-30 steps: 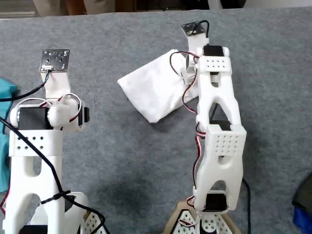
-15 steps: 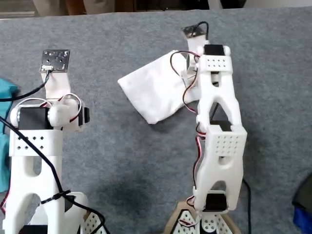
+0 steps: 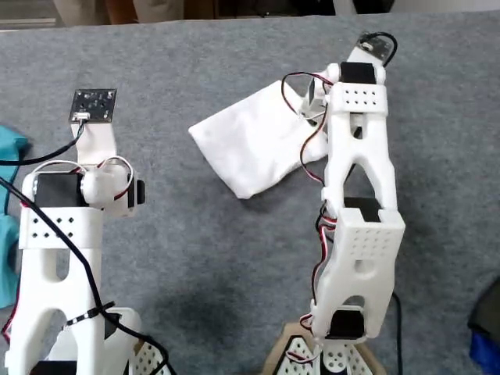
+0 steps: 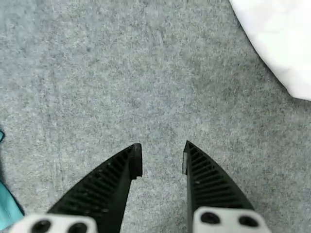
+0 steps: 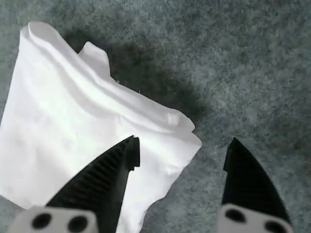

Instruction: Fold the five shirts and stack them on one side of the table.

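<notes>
A folded white shirt (image 3: 250, 144) lies on the grey table (image 3: 195, 258) at mid-table; its far edge looks rumpled in the right wrist view, where the shirt (image 5: 82, 131) has a raised fold. My right gripper (image 5: 184, 145) hangs open above the shirt's corner, one finger over the cloth, the other over bare table. The right arm (image 3: 355, 156) stands along the shirt's right edge. My left gripper (image 4: 161, 158) is open over bare table, left of the white shirt (image 4: 277, 43), holding nothing. The left arm (image 3: 66, 226) stands near the table's left side.
A teal garment (image 3: 9, 148) lies at the table's left edge, a sliver of it (image 4: 7, 208) showing in the left wrist view. A dark and blue bundle (image 3: 488, 328) sits at the right edge near the front. Bare grey table spreads between the arms and behind the shirt.
The right arm's wrist has swung to the right, a little further from the shirt's middle. The shirt has kept its place. The left arm has shifted only slightly.
</notes>
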`<action>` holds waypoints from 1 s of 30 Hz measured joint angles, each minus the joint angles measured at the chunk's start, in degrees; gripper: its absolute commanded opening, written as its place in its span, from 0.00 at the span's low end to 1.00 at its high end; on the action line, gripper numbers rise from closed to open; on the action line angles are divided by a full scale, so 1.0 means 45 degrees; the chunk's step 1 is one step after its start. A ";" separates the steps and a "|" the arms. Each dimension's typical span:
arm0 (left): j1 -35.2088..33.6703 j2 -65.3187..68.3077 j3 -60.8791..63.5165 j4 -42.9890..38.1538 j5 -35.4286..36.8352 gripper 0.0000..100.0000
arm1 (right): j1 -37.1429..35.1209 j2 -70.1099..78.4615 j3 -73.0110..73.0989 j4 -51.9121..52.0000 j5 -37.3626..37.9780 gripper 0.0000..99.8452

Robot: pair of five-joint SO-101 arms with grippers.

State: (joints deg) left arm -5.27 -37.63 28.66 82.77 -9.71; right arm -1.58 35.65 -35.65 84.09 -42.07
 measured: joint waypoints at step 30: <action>0.0000 0.0000 -0.0215 0.0586 0.0000 0.15 | -0.0860 0.2422 -0.0176 -0.0781 -0.2559 0.29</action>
State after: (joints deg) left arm -5.27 -37.63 27.69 85.41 -9.71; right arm -5.45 46.55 -36.44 80.57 -53.58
